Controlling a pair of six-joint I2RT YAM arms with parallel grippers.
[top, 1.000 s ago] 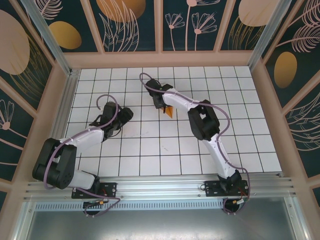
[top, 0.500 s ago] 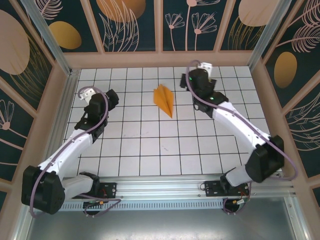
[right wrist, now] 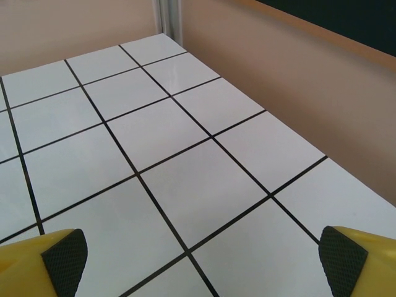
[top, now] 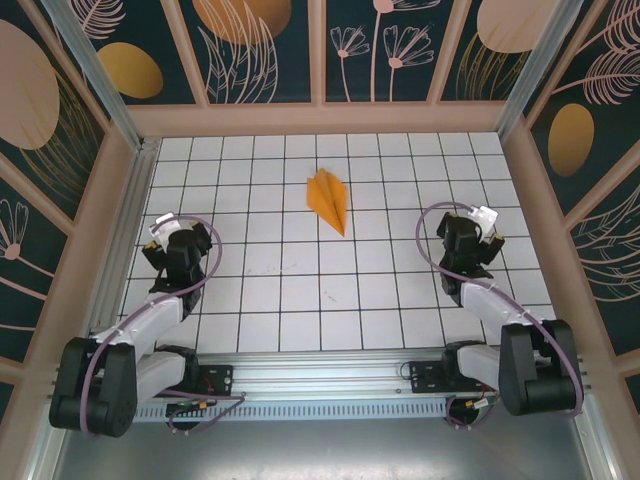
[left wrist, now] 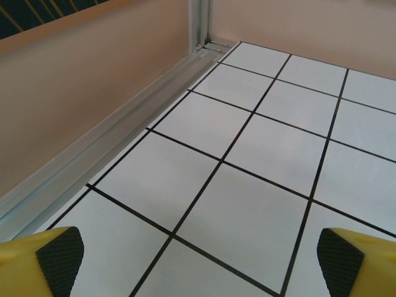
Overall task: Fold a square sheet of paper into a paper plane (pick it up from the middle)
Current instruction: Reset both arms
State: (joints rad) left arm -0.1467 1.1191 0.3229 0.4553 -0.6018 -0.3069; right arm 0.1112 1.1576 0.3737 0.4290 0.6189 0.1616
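Note:
The orange paper lies folded as a slim pointed paper plane (top: 329,200) on the white tiles at the far middle, its tip toward the near right. Nothing touches it. My left gripper (top: 180,238) is drawn back at the near left, well apart from the plane, and stands open. In the left wrist view its yellow fingertips (left wrist: 52,260) sit wide apart over bare tiles, left gripper (left wrist: 198,266). My right gripper (top: 462,232) is drawn back at the near right, also open. Its black pads (right wrist: 65,257) frame bare tiles, right gripper (right wrist: 201,263).
Beige walls (top: 320,118) ring the tiled floor (top: 300,290). A metal rail (left wrist: 105,151) runs along the left wall. The right wall (right wrist: 297,80) stands close to the right gripper. A metal frame (top: 320,365) crosses the near edge at the arm bases.
Both arms have pulled back from the middle to the near left and near right. Both grippers opened. The paper plane stays lying free on the tiles.

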